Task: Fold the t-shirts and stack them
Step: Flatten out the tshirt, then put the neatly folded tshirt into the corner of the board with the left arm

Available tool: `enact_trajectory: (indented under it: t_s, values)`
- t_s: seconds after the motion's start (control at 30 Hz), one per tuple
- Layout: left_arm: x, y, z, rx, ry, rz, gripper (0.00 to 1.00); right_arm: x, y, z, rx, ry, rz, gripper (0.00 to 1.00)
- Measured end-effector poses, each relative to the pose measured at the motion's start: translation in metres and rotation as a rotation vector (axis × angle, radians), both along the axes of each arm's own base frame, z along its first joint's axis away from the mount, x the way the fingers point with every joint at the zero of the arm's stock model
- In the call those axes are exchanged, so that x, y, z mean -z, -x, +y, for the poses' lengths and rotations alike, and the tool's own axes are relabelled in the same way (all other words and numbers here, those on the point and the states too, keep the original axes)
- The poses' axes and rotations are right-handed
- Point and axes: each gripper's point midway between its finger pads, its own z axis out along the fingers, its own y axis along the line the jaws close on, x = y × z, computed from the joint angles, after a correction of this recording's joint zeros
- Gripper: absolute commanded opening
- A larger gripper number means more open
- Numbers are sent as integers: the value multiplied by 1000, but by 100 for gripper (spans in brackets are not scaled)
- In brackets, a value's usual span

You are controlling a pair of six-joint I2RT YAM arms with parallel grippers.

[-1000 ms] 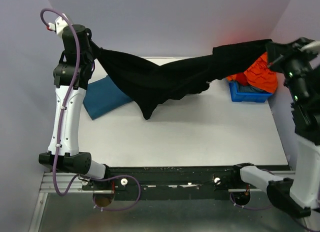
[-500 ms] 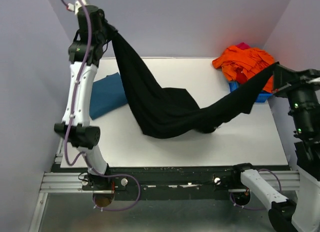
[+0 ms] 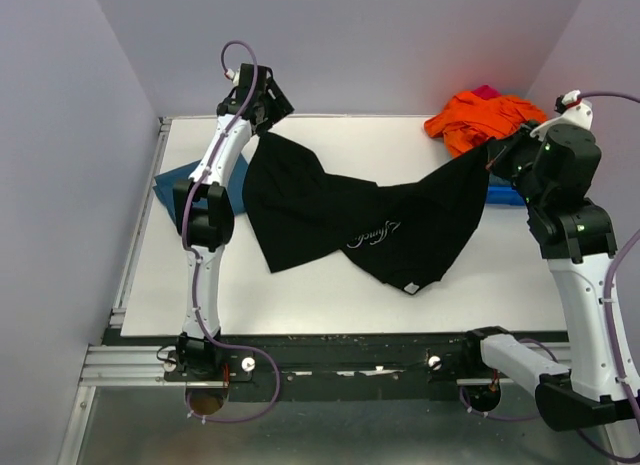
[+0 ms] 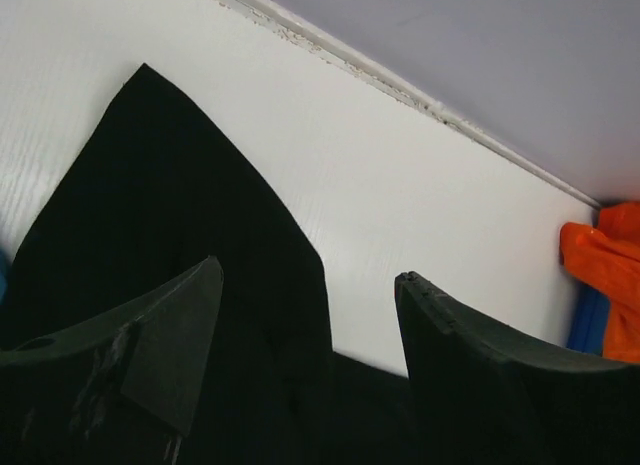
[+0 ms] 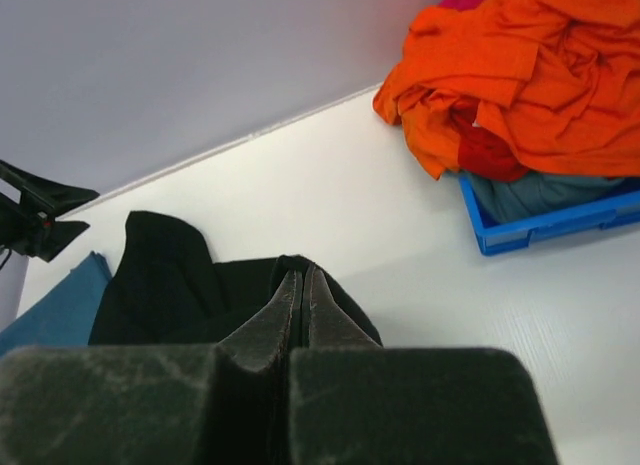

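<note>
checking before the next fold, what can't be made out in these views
- Teal-blue cloth shirt: in the top view the left arm covers most of it, and the right wrist view shows only one corner.
- Blue plastic bin: its contents lie partly under the orange clothes pile in every view.
- White script on the black cloth t-shirt: too small to read in the top view.

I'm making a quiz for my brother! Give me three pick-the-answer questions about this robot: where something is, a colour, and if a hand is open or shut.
1. Where is the orange clothes pile? A in the blue bin B on the floor C in a drawer
2. The t-shirt spread on the table is: A black B white C yellow
3. The left gripper is: A shut B open C hidden
Answers: A, it heaps out of the bin; A, plainly black; B, its fingers stand apart.
</note>
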Motion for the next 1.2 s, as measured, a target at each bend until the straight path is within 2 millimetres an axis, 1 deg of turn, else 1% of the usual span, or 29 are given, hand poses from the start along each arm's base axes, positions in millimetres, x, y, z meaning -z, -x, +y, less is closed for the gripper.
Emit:
enact_trajectory:
  t_s: [0.07, 0.17, 0.2, 0.23, 0.3, 0.37, 0.4, 0.43, 0.47, 0.5, 0.53, 0.6, 0.63, 0.67, 0.73, 0.77, 0.8, 0.87, 0.9, 1.0, 1.07, 1.13, 1.2]
  values:
    - [-3, 4, 3, 11, -14, -6, 82, 11, -1, 1, 2, -12, 14, 1]
    - [-15, 20, 12, 16, -43, -8, 79, 29, -2, 3, 2, -31, 28, 1]
    - [-24, 30, 17, 13, -56, -20, 78, 37, -1, 3, 2, -39, 36, 1]
    - [-27, 45, 23, 6, -72, -10, 77, 46, -1, 4, 0, -46, 45, 1]
    - [-42, 76, 34, -11, -94, -27, 77, 63, -1, 6, 0, -57, 68, 1]
    - [-52, 107, 45, -31, -110, -50, 77, 77, -1, 6, 6, -68, 91, 1]
    - [-53, 118, 49, -41, -117, -54, 77, 83, -1, 5, 18, -75, 101, 1]
    - [-51, 131, 54, -52, -124, -60, 77, 86, 0, 3, 31, -80, 105, 1]
    - [-50, 141, 58, -62, -128, -68, 77, 89, 3, -2, 62, -83, 101, 1]
    - [-43, 152, 61, -69, -134, -67, 77, 90, 6, -7, 91, -86, 93, 1]
    - [-28, 164, 65, -77, -144, -51, 77, 88, 11, -13, 123, -90, 77, 1]
    - [-4, 174, 70, -86, -163, -9, 77, 77, 20, -24, 179, -96, 29, 1]
    - [10, 176, 74, -96, -177, 16, 76, 69, 25, -29, 204, -99, 1, 1]
    - [28, 180, 79, -106, -193, 56, 75, 63, 31, -34, 227, -103, -23, 1]
    - [51, 180, 86, -120, -206, 107, 75, 53, 39, -42, 265, -107, -62, 1]
    - [59, 179, 91, -129, -209, 124, 75, 49, 42, -45, 281, -108, -78, 1]
    - [68, 175, 99, -149, -209, 138, 75, 45, 45, -48, 293, -108, -92, 1]
    - [79, 170, 113, -180, -210, 159, 75, 41, 48, -51, 308, -109, -107, 1]
    - [85, 166, 124, -202, -209, 171, 75, 40, 48, -52, 311, -109, -109, 1]
    - [95, 155, 143, -242, -199, 185, 75, 42, 46, -51, 312, -106, -101, 1]
    - [98, 146, 153, -262, -184, 183, 75, 45, 44, -51, 312, -104, -93, 1]
    - [101, 140, 158, -267, -167, 181, 75, 49, 43, -51, 312, -101, -83, 1]
    - [109, 134, 165, -278, -140, 187, 76, 52, 40, -50, 310, -99, -74, 1]
